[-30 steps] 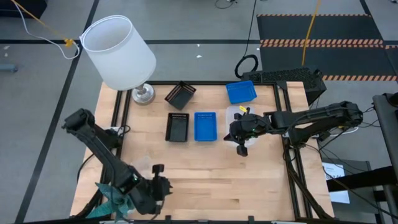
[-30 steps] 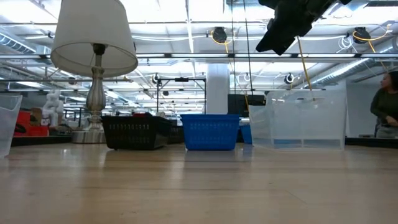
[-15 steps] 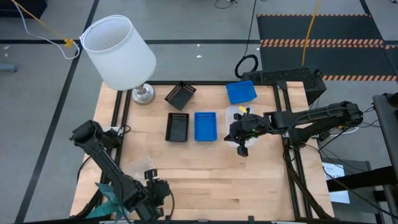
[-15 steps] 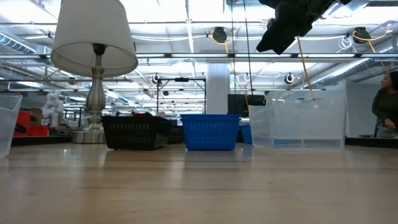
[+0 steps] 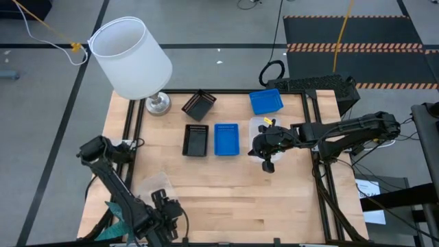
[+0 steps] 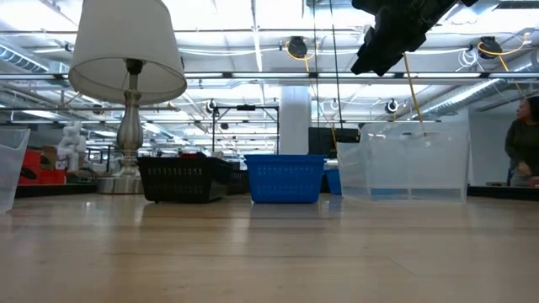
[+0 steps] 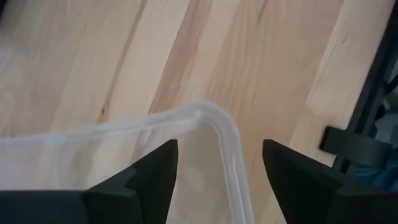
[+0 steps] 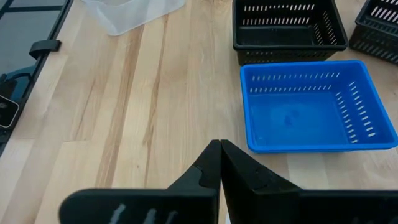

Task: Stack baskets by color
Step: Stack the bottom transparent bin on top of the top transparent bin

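Left gripper [image 7: 214, 171] low at near-left corner of surface [image 5: 226, 192], jaws spread astride clear basket [image 5: 152, 185] rim. Right gripper [image 8: 219, 163] pressed together, hovering beside blue basket [image 5: 226, 139].

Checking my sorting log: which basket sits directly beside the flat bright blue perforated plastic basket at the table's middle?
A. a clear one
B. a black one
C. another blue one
B: in the high view, the black perforated basket lies right beside the bright blue basket.
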